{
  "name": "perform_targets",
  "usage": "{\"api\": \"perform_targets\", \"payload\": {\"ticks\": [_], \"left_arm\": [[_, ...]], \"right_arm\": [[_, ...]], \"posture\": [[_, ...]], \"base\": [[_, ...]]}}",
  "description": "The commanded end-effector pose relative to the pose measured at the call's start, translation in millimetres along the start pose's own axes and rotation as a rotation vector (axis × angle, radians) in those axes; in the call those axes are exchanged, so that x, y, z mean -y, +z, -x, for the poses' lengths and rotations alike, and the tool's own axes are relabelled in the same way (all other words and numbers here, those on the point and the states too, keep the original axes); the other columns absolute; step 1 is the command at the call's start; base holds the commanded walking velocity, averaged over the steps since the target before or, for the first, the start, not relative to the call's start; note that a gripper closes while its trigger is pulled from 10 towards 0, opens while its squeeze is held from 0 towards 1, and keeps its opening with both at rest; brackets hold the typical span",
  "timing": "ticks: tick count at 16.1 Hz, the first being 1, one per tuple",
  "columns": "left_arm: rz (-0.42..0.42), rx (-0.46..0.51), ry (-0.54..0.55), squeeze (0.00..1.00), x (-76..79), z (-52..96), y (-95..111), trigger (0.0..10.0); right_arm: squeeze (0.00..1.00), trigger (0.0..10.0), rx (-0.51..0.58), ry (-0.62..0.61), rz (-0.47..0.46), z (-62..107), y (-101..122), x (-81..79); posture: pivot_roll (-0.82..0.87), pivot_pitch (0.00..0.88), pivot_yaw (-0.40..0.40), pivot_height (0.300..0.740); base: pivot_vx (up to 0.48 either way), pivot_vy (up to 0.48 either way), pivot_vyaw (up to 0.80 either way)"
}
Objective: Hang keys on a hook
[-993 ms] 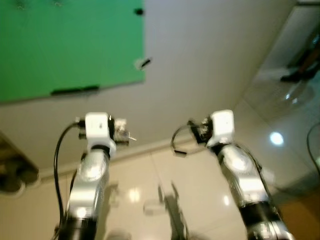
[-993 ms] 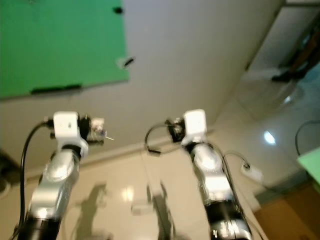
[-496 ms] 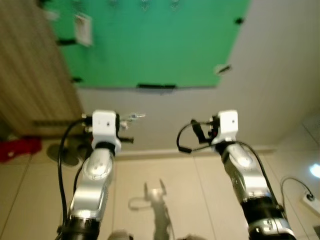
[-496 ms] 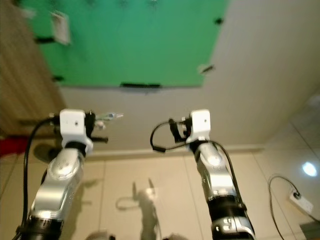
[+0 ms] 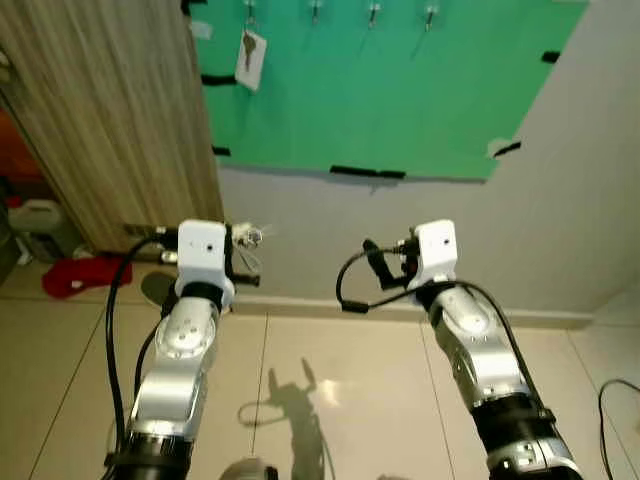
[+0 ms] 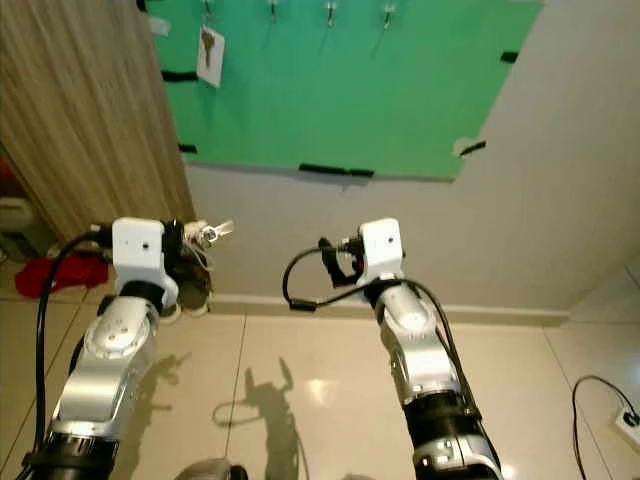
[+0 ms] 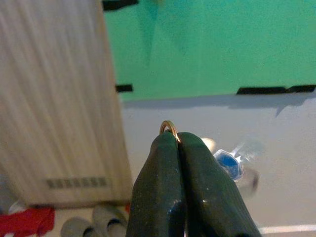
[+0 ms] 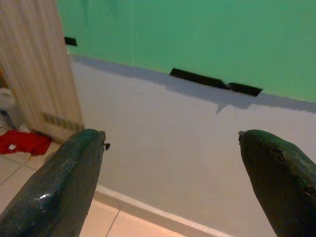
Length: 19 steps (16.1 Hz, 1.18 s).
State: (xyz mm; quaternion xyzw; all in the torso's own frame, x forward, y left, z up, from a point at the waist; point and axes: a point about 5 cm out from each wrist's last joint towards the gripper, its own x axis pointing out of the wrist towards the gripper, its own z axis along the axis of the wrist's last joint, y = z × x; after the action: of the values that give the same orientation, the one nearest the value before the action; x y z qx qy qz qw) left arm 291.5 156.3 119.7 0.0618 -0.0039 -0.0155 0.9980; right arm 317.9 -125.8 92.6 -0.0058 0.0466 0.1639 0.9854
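Moved: camera swung, bringing hooks (image 5: 372, 13) along green board (image 5: 400, 90) top edge into view.
Left gripper (image 7: 177, 140): clamped on key ring (image 7: 168, 127).
Right gripper (image 8: 173, 148): fingers apart.
Beside: wooden panel (image 5: 110, 120), tagged key (image 5: 250, 55) hanging.

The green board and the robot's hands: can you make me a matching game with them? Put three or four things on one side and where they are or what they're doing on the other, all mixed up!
Things:
1. left gripper
2. right gripper
3. tagged key
4. red cloth

States or places:
A. hanging on a hook at the top of the green board
B. lying on the floor by the wooden panel
C. fingers spread wide, holding nothing
D. fingers pinched shut on a key ring

Right pairs: 1-D, 2-C, 3-A, 4-B
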Motion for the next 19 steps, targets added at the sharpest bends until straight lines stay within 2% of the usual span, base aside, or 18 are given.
{"api": "perform_targets", "payload": {"ticks": [1, 4, 6, 7, 9, 11, 13, 14, 15, 16, 18, 19], "left_arm": [[0.005, 0.062, -0.044, 0.0, 8.8, -4.5, 13.9, 10.0], [0.036, 0.048, -0.035, 0.0, 9.8, -5.4, 11.6, 10.0], [0.07, 0.028, -0.008, 0.0, 5.4, -3.4, 6.4, 10.0], [0.101, 0.014, 0.025, 0.0, -2.5, 1.1, 3.5, 10.0], [0.1, 0.012, 0.047, 0.0, -7.0, 5.2, 3.1, 10.0], [0.114, 0.006, 0.072, 0.0, -8.6, 11.7, 3.0, 10.0], [0.13, 0.016, 0.055, 0.0, 0.1, 12.0, 6.3, 10.0], [0.09, 0.038, 0.054, 0.0, 1.5, 10.5, 10.1, 10.0], [-0.02, 0.021, 0.066, 0.0, 1.0, 6.0, 11.8, 10.0], [-0.032, -0.005, 0.06, 0.0, 0.4, 2.4, 12.3, 10.0], [-0.039, 0.029, -0.011, 0.0, -4.8, -8.3, 26.2, 10.0], [0.001, 0.025, -0.119, 0.0, -2.3, -15.0, 31.3, 10.0]], "right_arm": [[0.0, 10.0, 0.044, 0.003, 0.016, 0.4, 8.1, 0.0], [0.0, 10.0, 0.051, -0.015, 0.019, 0.0, 9.4, 1.4], [0.0, 10.0, 0.091, -0.142, -0.004, 2.4, 16.4, 14.9], [0.0, 10.0, 0.109, -0.28, -0.033, 11.4, 19.1, 29.1], [0.0, 10.0, 0.105, -0.334, -0.036, 19.7, 17.4, 33.7], [0.0, 10.0, 0.054, -0.311, -0.013, 28.2, 8.0, 28.3], [0.0, 10.0, 0.01, -0.285, -0.016, 28.5, 0.3, 24.2], [0.0, 10.0, 0.013, -0.261, -0.008, 25.2, 2.8, 21.2], [0.0, 10.0, 0.015, -0.223, 0.0, 20.9, 6.4, 16.9], [0.0, 10.0, 0.014, -0.198, 0.003, 18.3, 8.4, 14.0], [0.0, 10.0, 0.013, -0.105, 0.022, 12.5, 12.0, 4.3], [0.0, 10.0, 0.004, -0.079, 0.014, 10.1, 12.0, 1.5]], "posture": [[-0.05, 0.04, -0.048, 0.74], [-0.05, 0.043, -0.05, 0.74], [-0.05, 0.045, -0.057, 0.74], [-0.05, 0.045, -0.065, 0.74], [-0.05, 0.046, -0.07, 0.74], [-0.05, 0.046, -0.076, 0.74], [-0.05, 0.045, -0.079, 0.74], [-0.05, 0.042, -0.079, 0.74], [-0.05, 0.041, -0.078, 0.74], [-0.05, 0.04, -0.076, 0.74], [-0.04, 0.04, -0.079, 0.74], [-0.04, 0.041, -0.078, 0.74]], "base": [[0.48, 0.0, 0.0], [0.48, 0.0, 0.0], [0.48, 0.0, 0.0], [0.472, 0.0, 0.0], [0.471, 0.0, 0.0], [0.469, 0.0, 0.0], [0.461, 0.0, 0.0], [0.446, 0.0, 0.0], [0.0, 0.0, 0.0], [0.0, 0.0, 0.0], [0.0, 0.0, 0.0], [0.0, 0.0, 0.0]]}}
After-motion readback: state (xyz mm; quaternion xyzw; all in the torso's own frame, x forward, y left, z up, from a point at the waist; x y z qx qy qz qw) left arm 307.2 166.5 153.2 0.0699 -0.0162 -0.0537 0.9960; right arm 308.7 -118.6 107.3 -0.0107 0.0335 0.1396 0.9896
